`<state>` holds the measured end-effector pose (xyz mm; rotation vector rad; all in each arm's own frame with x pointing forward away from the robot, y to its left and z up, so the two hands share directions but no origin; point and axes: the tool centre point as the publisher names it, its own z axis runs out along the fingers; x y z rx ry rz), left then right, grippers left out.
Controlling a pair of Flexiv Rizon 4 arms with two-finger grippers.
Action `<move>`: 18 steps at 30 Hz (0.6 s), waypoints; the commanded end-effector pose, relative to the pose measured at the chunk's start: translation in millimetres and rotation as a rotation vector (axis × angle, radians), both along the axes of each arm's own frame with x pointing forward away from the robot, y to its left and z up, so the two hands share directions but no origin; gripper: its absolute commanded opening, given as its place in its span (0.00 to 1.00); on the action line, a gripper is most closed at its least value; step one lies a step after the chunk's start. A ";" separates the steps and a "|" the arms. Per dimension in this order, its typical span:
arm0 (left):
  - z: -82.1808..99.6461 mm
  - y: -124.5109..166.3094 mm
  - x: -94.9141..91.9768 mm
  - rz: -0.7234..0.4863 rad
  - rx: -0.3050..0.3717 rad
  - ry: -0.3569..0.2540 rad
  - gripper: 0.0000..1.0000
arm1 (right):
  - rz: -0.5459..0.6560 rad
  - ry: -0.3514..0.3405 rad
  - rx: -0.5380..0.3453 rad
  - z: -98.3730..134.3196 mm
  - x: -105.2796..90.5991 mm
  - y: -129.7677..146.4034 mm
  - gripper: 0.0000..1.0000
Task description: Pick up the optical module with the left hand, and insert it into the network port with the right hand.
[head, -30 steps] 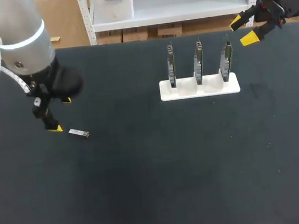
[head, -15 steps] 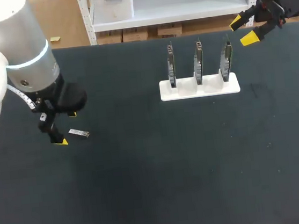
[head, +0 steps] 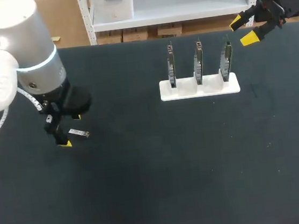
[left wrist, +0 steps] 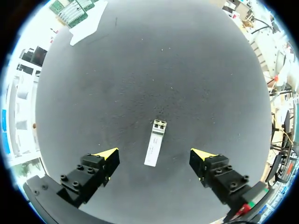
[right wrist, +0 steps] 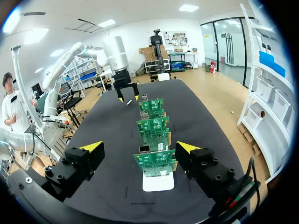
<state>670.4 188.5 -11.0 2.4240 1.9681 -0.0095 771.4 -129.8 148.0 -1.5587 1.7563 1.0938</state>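
While the left tool (left wrist: 156, 155) hangs spread over it, the module (head: 79, 133) lies flat on the dark surface (head: 157, 176).
Its fingers flank the module without touching. Well right, three circuit boards (head: 198, 60) stand in a white rack (head: 234, 85); the right tool (head: 243, 30), fingers apart, hovers beyond it.

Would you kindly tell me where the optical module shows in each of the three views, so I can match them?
Head view: the module lies at the left, by the left gripper.
Left wrist view: it lies flat between that gripper's open fingers.
Right wrist view: a tiny sliver under the far gripper, likely it.
Shared landmark: the white board stand.
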 end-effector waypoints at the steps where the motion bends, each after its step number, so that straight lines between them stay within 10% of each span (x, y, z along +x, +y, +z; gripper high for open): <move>1: -3.0 -0.3 1.7 0.001 0.001 0.005 1.00 | -0.002 -0.001 -0.001 0.0 -0.4 0.5 1.00; 18: -9.6 0.5 -4.1 0.022 0.008 0.018 1.00 | -0.002 -0.001 -0.001 0.0 -0.4 0.5 1.00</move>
